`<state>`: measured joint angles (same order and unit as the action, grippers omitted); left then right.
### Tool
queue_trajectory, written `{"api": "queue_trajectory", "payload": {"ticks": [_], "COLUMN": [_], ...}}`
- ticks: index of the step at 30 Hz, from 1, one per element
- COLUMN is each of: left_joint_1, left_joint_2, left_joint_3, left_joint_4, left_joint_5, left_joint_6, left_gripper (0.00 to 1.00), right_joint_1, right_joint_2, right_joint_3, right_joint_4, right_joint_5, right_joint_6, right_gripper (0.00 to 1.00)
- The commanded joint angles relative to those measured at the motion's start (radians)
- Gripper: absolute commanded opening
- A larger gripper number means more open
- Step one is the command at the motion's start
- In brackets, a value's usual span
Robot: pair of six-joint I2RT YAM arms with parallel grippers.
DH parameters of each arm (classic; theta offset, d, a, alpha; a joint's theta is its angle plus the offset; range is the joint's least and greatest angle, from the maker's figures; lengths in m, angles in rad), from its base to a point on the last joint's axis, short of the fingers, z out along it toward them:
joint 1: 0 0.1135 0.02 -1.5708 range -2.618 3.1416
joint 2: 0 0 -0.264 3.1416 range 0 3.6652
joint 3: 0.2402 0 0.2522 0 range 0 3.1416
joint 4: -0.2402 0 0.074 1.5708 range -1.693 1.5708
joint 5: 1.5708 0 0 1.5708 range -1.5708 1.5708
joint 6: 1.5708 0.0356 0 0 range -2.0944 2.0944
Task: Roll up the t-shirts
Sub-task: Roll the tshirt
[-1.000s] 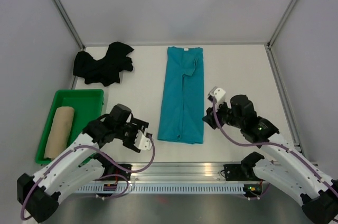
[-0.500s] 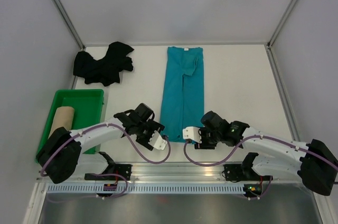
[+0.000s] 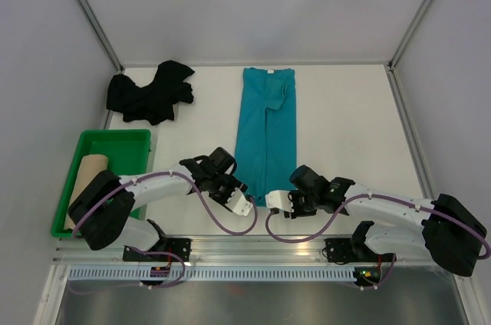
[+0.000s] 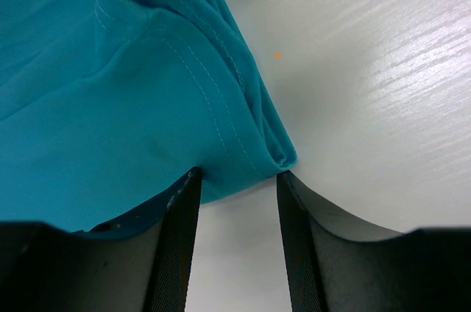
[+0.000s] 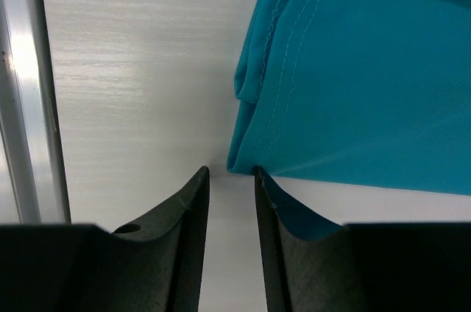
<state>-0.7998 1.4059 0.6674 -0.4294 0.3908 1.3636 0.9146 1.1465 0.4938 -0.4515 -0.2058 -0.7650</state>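
Teal t-shirt (image 3: 265, 137), folded long and flat to the right of the green tray (image 3: 115, 134), is at the grasp step: left gripper (image 4: 238, 176) and right gripper (image 5: 230, 170), part-open and empty, sit at its hem corners; next, probably, pinch and roll.

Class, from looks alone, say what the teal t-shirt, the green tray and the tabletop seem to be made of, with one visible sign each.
Teal t-shirt: soft matte fabric; stitched hems, limp folds.
Green tray: probably moulded plastic; smooth, uniform colour.
Tabletop: white, slightly glossy, perhaps laminate; faint grain streaks and sheen.
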Motion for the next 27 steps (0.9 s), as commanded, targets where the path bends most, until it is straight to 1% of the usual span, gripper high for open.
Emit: {"api": "queue_trajectory", "payload": {"ticks": [1,4,6,7,8,9,11,12,14,15,16,18,19,22,23,27], "left_joint_1": [-0.022,-0.027,-0.027,-0.029,-0.029,-0.030,-0.033,-0.033,-0.033,-0.033,-0.032,-0.029,-0.023,-0.003,0.005,0.054], "left_joint_2": [0.045,0.054,0.057,0.059,0.059,0.058,0.057,0.059,0.061,0.059,0.058,0.061,0.064,0.076,0.080,0.105], "left_joint_3": [0.021,0.026,0.029,0.032,0.032,0.035,0.055,0.066,0.098,0.109,0.132,0.159,0.187,0.230,0.235,0.256], "left_joint_4": [0.001,0.001,-0.002,-0.008,-0.017,-0.022,-0.045,-0.058,-0.097,-0.107,-0.114,-0.143,-0.156,-0.212,-0.222,-0.259], "left_joint_5": [-0.007,-0.007,-0.004,0.000,0.016,0.023,0.039,0.057,0.074,0.089,0.097,0.123,0.135,0.209,0.242,0.281], "left_joint_6": [0.037,0.045,0.042,0.037,0.034,0.028,-0.023,-0.041,-0.107,-0.132,-0.197,-0.265,-0.324,-0.426,-0.446,-0.500], "left_gripper": [0.51,0.48,0.43,0.37,0.33,0.24,0.15,0.09,0.03,0.02,0.02,0.02,0.02,0.02,0.02,0.02], "right_joint_1": [0.004,0.004,0.004,0.004,0.004,0.004,0.004,0.004,0.003,0.001,-0.008,-0.029,-0.040,-0.086,-0.098,-0.154], "right_joint_2": [0.018,0.061,0.085,0.091,0.097,0.102,0.099,0.085,0.070,0.059,0.055,0.038,0.030,0.022,0.027,0.030], "right_joint_3": [-0.001,0.009,0.011,0.012,0.015,0.025,0.035,0.040,0.043,0.057,0.064,0.090,0.098,0.126,0.135,0.163], "right_joint_4": [0.048,0.050,0.065,0.066,0.063,0.057,0.033,0.028,0.010,-0.004,-0.019,-0.064,-0.079,-0.087,-0.085,-0.085], "right_joint_5": [-0.015,-0.014,-0.014,-0.014,-0.012,-0.006,0.003,0.002,-0.015,-0.023,-0.030,-0.073,-0.096,-0.152,-0.156,-0.194], "right_joint_6": [-0.025,-0.019,-0.005,-0.002,0.004,0.007,0.009,0.009,0.009,0.009,0.015,0.016,0.018,0.030,0.039,0.058], "right_gripper": [0.37,0.36,0.29,0.25,0.19,0.16,0.11,0.08,0.04,0.00,0.00,0.00,0.01,0.00,0.00,0.00]}}
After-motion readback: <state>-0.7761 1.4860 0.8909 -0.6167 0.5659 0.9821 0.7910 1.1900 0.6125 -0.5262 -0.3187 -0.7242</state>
